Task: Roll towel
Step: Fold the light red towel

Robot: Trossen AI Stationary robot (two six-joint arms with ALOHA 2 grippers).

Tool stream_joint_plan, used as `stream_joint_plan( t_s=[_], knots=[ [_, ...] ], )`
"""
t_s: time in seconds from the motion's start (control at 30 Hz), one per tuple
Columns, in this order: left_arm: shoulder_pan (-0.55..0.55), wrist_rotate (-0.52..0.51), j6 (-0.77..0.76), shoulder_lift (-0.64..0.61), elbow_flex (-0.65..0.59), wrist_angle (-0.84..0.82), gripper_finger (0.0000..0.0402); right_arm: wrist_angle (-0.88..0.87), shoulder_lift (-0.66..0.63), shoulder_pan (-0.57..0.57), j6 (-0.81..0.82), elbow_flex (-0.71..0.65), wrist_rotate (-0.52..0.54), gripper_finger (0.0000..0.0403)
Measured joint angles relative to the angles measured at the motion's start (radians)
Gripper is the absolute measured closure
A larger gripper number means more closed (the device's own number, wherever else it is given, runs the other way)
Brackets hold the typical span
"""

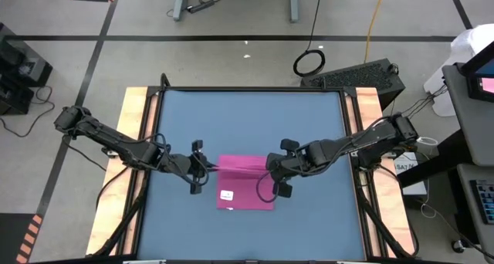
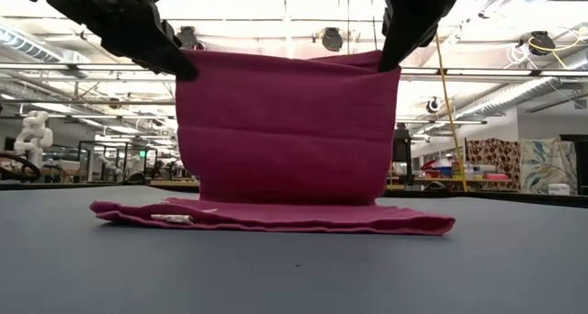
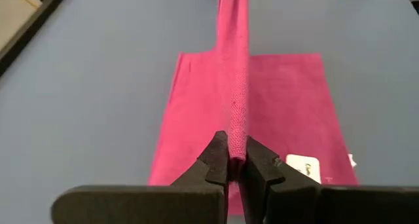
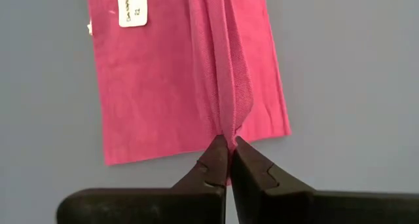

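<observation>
My left pincer [image 1: 202, 167] hangs over the left-centre of the blue desk [image 1: 247, 117], its fingers [image 3: 219, 160] pressed together on the left end of a raised edge of the towel [image 1: 248, 193]. From its own wrist camera I see the magenta cloth running away from the fingertips as a narrow upright ridge, with the flat part of the towel spread on the desk below and the small white tag [image 3: 303, 167] lying near one side.

The towel sits near the middle of the desk, toward the near edge. Part of it lies flat on the surface; the other part is lifted and held up between my two pincers. From the level camera this lifted part [image 2: 280, 126] hangs like a curtain, taut along its top edge and dropping to the flat layer [image 2: 276, 216], which rests on the desk with the tag at its left end. Faint horizontal creases cross the hanging cloth.

My right pincer [image 1: 270, 167] is over the centre of the desk, just right of the towel's raised edge, and its fingers [image 4: 215, 162] are likewise closed on the cloth, pinching the right end of that same top edge. Its wrist camera shows the fold gathered into the fingertips, with the flat pink sheet and white tag [image 4: 133, 6] beyond. Both pincers stand at about the same height, well above the desk.
</observation>
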Motion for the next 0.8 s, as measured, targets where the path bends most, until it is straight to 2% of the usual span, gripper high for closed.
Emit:
stream_joint_plan(
  t_s=[0.3,0.57,0.8],
  knots=[
    [0.0,0.061,-0.042,0.011,0.0,0.003,0.0383,0.003,0.0,0.014,0.017,0.0,0.0,0.0401],
    [-0.001,0.065,-0.077,0.085,0.0,0.008,0.0383,-0.008,0.035,0.029,0.041,0.0,-0.005,0.0401],
    [-0.003,0.069,-0.077,0.092,0.0,0.004,0.0383,0.006,0.058,0.051,0.066,0.0,-0.027,0.0401]
  ],
)
